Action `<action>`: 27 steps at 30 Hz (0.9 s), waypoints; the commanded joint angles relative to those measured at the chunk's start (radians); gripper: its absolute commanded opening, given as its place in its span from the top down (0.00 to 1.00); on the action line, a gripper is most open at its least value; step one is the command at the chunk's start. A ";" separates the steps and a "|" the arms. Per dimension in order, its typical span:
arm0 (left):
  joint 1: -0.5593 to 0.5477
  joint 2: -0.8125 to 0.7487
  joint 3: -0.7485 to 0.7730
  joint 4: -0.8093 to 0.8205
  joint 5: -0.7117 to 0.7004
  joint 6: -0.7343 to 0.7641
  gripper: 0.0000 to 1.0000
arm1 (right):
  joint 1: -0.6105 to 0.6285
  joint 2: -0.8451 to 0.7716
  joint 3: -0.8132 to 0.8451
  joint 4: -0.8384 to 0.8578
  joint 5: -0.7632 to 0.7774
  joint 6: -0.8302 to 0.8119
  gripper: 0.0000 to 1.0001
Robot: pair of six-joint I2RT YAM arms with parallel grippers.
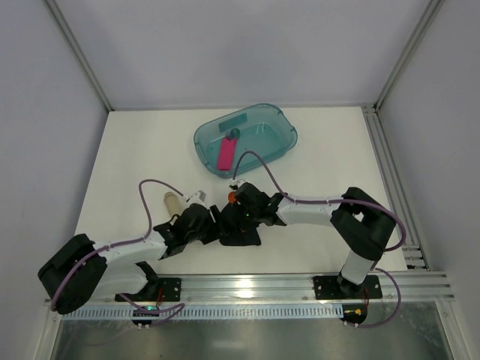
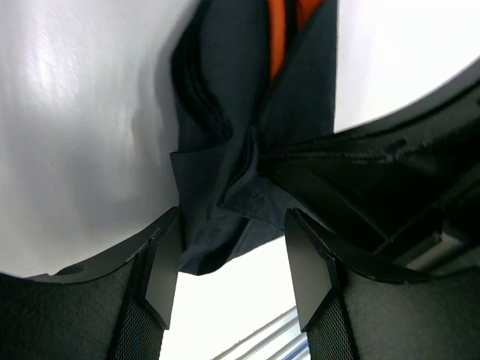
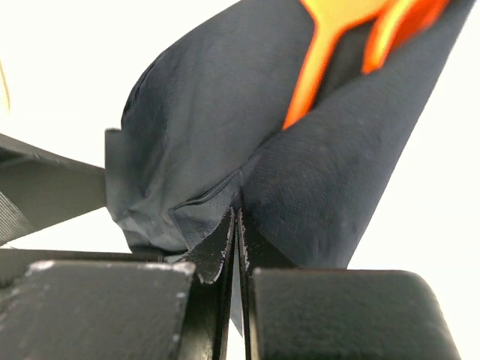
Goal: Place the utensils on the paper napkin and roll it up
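Observation:
The black paper napkin (image 1: 241,229) lies folded up around the orange utensils (image 1: 232,197) in the middle of the table, between my two grippers. In the right wrist view my right gripper (image 3: 236,217) is shut on a crease of the napkin (image 3: 202,135). The orange utensils (image 3: 337,45) poke out of the napkin's far end. My left gripper (image 2: 232,247) is open. The napkin's (image 2: 225,150) near end hangs between its fingertips (image 2: 161,270), with a gap on the right side. Orange utensils (image 2: 277,37) show at the top of that view.
A teal translucent tub (image 1: 281,124) stands at the back and holds a pink flat bar (image 1: 226,154). A pale beige tube (image 1: 173,201) lies just left of my left gripper (image 1: 216,229). An aluminium rail (image 1: 255,285) runs along the near edge.

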 commanded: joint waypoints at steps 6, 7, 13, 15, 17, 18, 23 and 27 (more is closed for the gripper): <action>-0.075 -0.089 -0.081 0.128 -0.012 -0.003 0.41 | -0.010 0.007 -0.044 -0.019 -0.074 0.021 0.96; -0.081 -0.095 -0.086 0.134 -0.012 -0.008 0.41 | -0.011 0.004 -0.045 -0.019 -0.075 0.026 0.96; -0.111 -0.057 -0.080 0.134 -0.041 -0.008 0.41 | -0.034 -0.016 -0.075 0.009 -0.084 0.053 0.96; -0.113 -0.040 -0.065 0.119 -0.070 0.014 0.41 | -0.037 -0.009 -0.076 0.012 -0.083 0.059 0.96; -0.113 -0.022 -0.030 0.082 -0.101 0.032 0.41 | -0.042 -0.009 -0.076 0.009 -0.074 0.075 0.96; -0.112 -0.020 -0.010 0.058 -0.136 0.041 0.40 | -0.042 -0.009 -0.076 0.007 -0.064 0.082 0.96; -0.101 -0.010 0.111 -0.045 -0.191 0.133 0.39 | -0.042 -0.036 -0.108 -0.003 -0.020 0.154 0.96; -0.070 0.039 0.145 -0.036 -0.173 0.159 0.39 | -0.042 -0.079 -0.174 0.015 0.009 0.248 0.96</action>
